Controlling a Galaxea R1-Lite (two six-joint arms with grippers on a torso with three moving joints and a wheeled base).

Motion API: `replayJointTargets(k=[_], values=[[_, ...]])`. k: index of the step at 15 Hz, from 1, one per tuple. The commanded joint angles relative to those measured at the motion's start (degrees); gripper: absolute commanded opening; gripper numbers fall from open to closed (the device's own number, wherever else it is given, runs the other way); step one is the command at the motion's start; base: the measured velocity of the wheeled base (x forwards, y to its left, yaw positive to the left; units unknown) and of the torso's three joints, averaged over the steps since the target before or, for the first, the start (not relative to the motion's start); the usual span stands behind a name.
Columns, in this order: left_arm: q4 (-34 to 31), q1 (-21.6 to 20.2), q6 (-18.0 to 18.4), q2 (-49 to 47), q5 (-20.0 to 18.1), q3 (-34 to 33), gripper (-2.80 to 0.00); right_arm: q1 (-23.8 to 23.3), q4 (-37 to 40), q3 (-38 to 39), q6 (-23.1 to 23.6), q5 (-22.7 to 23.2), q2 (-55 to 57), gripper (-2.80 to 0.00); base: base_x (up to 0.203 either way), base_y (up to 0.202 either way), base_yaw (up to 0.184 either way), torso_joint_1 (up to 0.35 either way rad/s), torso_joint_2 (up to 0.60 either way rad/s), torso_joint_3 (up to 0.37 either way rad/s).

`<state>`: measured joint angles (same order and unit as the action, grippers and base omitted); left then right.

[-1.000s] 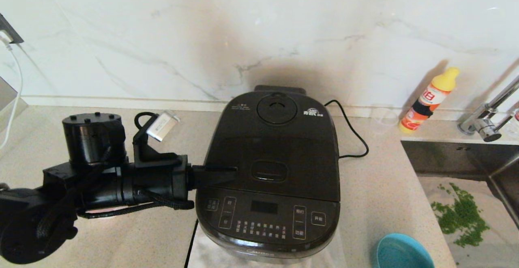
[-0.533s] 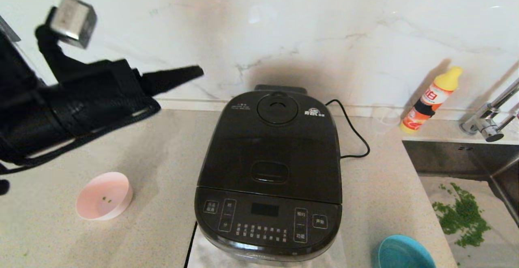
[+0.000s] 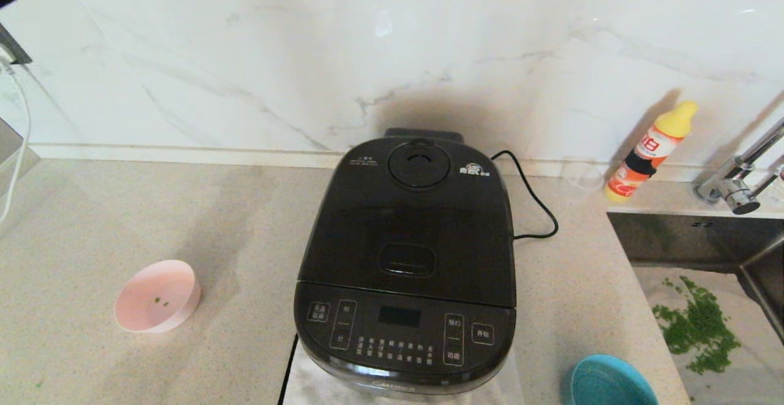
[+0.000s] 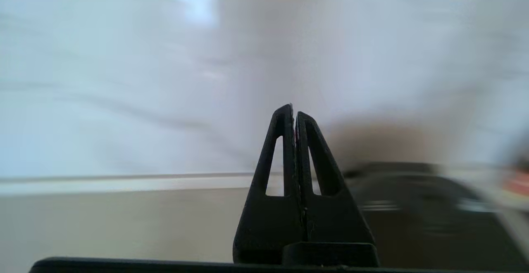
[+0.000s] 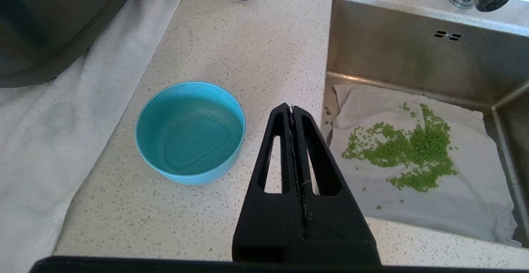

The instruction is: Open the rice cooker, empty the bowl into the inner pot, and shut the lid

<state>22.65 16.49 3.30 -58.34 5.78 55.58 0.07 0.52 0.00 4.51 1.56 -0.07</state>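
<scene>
Head view gives us the rice cooker (image 3: 407, 264) whole: glossy black, rounded-rectangular, centre of the speckled stone counter (image 3: 245, 209), its lid (image 3: 411, 221) down flat, round steam vent (image 3: 419, 164) at the back, oblong button (image 3: 407, 260) near the front, control panel (image 3: 401, 328) below with white labels. The inner pot is hidden under it.

We count two bowls. One pink bowl (image 3: 157, 295) sits to the cooker's left with two small green specks inside; one blue bowl (image 3: 609, 383) sits at the front right, cut by the frame edge. Right wrist view shows what head view does not: the blue bowl (image 5: 190, 132) is round, matte, holding nothing solid that we can see, near a white towel (image 5: 62, 132) under the cooker.

One steel sink (image 5: 413, 54), a cloth in it with green bits (image 5: 407, 151). One orange bottle (image 3: 648, 151), yellow cap, by the wall.

Right gripper (image 5: 292, 110) hangs over the counter edge between blue bowl and sink, fingers pressed together, empty. Left gripper (image 4: 292, 110) shows mainly in the left wrist view, fingers together, empty, raised before the marble wall with the cooker blurred low beside it.
</scene>
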Motion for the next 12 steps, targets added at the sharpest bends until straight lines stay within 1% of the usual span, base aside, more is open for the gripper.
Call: replayJointTargets(k=[1, 3, 4, 6, 8, 10, 11, 12], values=[[-1.8, -3.9, 2.0, 16.1, 3.5, -6.7, -2.80, 0.0, 0.0, 0.0, 0.0, 0.0, 0.0, -2.80, 0.000, 0.000, 0.000, 0.000, 0.00, 0.000], [-4.4, -8.8, 2.6, 27.4, 4.2, -14.7, -2.80, 0.0, 0.0, 0.0, 0.1, 0.0, 0.0, -2.80, 0.000, 0.000, 0.000, 0.000, 0.00, 0.000], [-5.7, -10.9, 2.8, 32.7, 3.9, -18.7, -2.80, 0.0, 0.0, 0.0, 0.1, 0.0, 0.0, -2.80, 0.000, 0.000, 0.000, 0.000, 0.00, 0.000], [-9.5, -14.3, 2.8, 43.0, 0.4, -27.8, -2.80, 0.0, 0.0, 0.0, 0.0, 0.0, 0.0, -2.80, 0.000, 0.000, 0.000, 0.000, 0.00, 0.000], [-13.4, -16.1, 1.6, 49.4, -3.3, -36.3, -2.80, 0.1, 0.0, 0.0, 0.1, 0.0, 0.0, -2.80, 0.000, 0.000, 0.000, 0.000, 0.00, 0.000], [-15.6, -16.6, 0.6, 53.6, -7.5, -43.6, -2.80, 0.0, 0.0, 0.0, 0.0, 0.0, 0.0, -2.80, 0.000, 0.000, 0.000, 0.000, 0.00, 0.000], [-16.5, -16.6, 0.6, 56.4, -8.8, -47.1, -2.80, 0.0, 0.0, 0.0, 0.1, 0.0, 0.0, -2.80, 0.000, 0.000, 0.000, 0.000, 0.00, 0.000], [-16.9, -16.7, 1.4, 57.9, -9.3, -51.3, -2.80, 0.0, 0.0, 0.0, 0.0, 0.0, 0.1, -2.80, 0.000, 0.000, 0.000, 0.000, 0.00, 0.000]])
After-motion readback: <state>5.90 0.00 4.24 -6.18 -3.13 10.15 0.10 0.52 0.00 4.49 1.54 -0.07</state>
